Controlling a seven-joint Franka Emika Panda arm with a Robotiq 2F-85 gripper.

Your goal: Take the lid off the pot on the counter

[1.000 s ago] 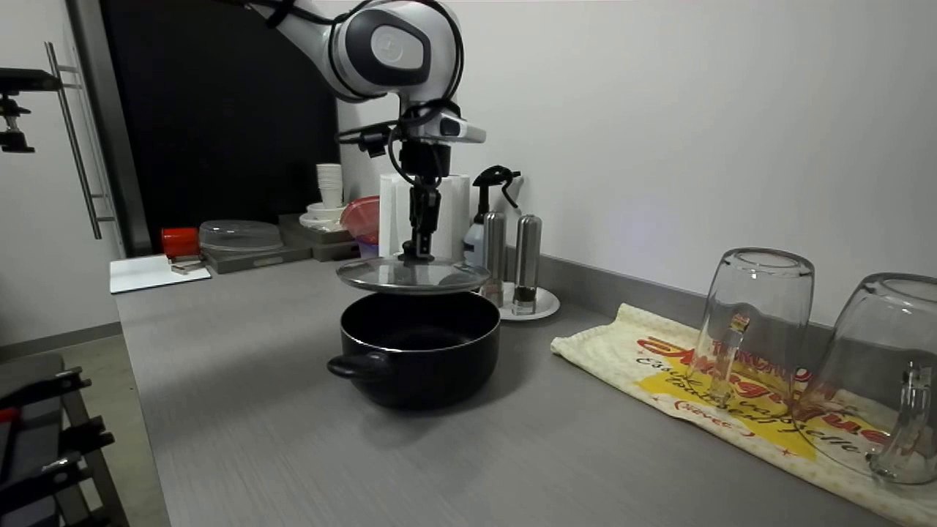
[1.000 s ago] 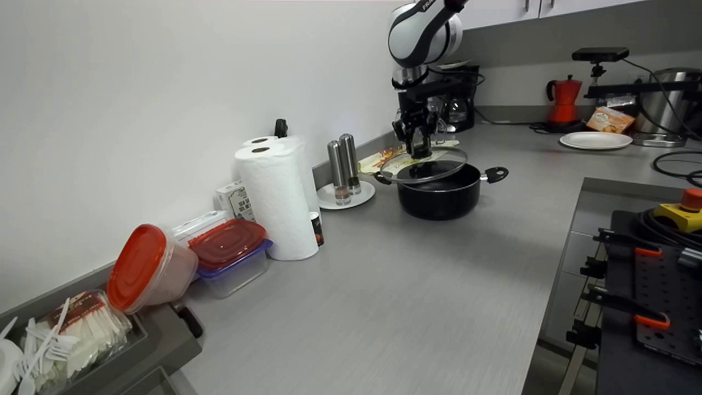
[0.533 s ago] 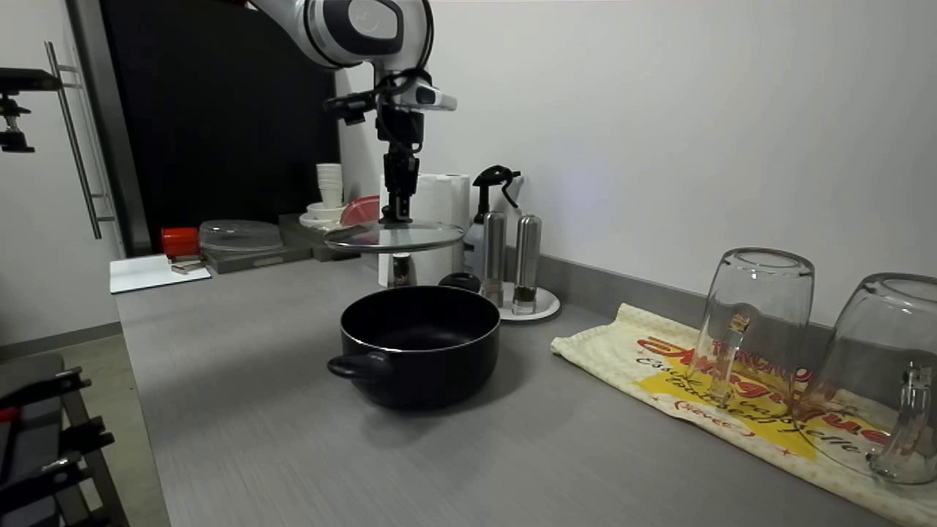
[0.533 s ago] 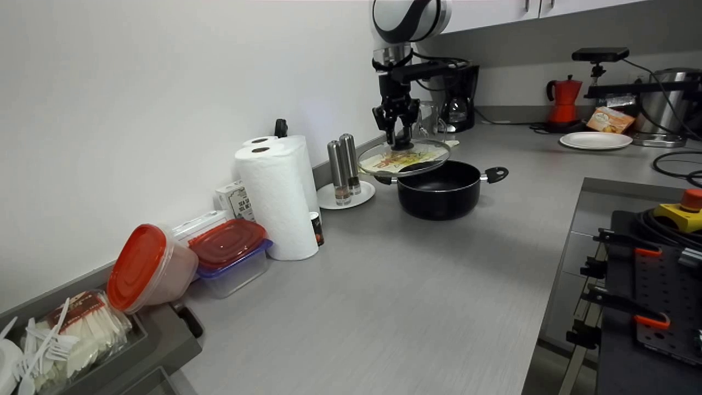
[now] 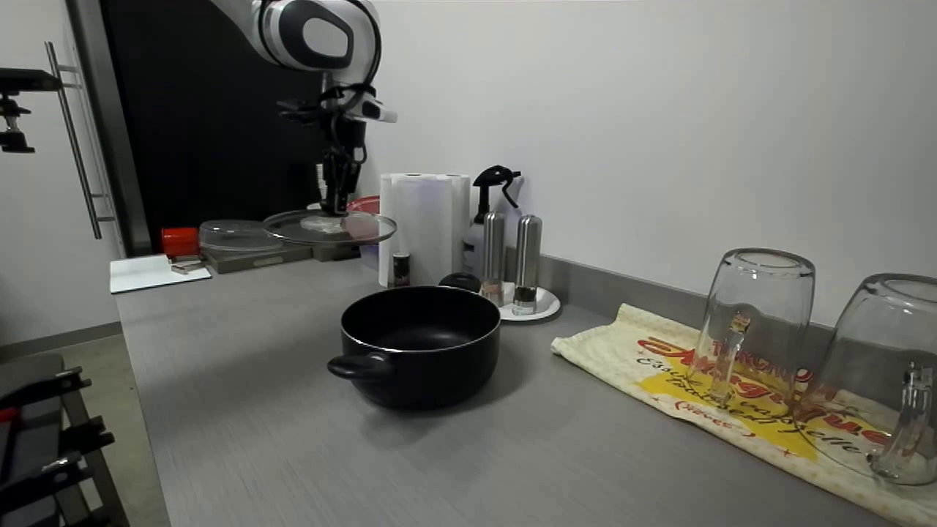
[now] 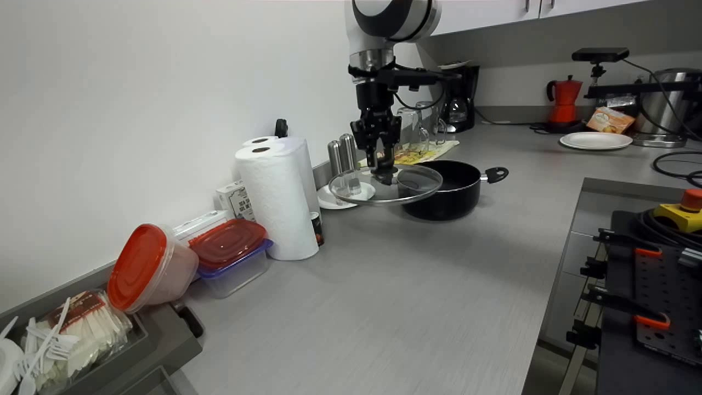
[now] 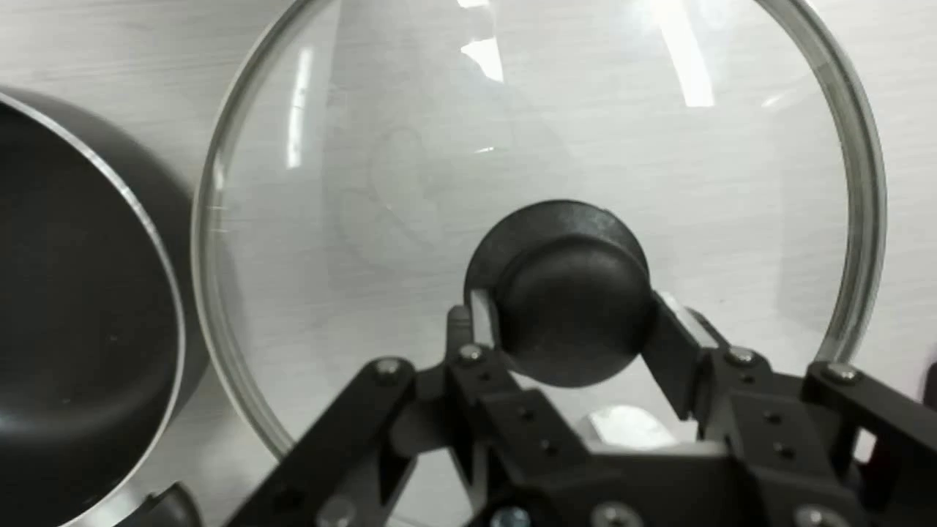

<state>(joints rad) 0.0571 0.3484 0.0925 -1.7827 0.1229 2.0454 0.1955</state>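
Note:
My gripper (image 5: 335, 205) is shut on the black centre knob of the glass lid (image 5: 329, 233) and holds it in the air, beside the black pot (image 5: 421, 373). In an exterior view the lid (image 6: 384, 192) overlaps the left part of the pot (image 6: 441, 204), with the gripper (image 6: 384, 164) above it. In the wrist view the fingers (image 7: 575, 318) press both sides of the knob; the lid's glass (image 7: 410, 183) lies to the right of the pot (image 7: 80, 293). The pot stands uncovered on the grey counter (image 5: 278, 439), its inside dark.
Paper towel rolls (image 6: 279, 203) and two steel mills (image 6: 339, 173) on a white plate (image 6: 364, 192) stand along the wall. Plastic containers (image 6: 230, 247) are beyond the rolls. Upturned glasses (image 5: 758, 329) stand on a printed cloth (image 5: 659, 359) past the pot.
The gripper has carried the lid from above the pot sideways toward the paper towel and container end of the counter. The lid stays in its grasp. The pot has not moved.

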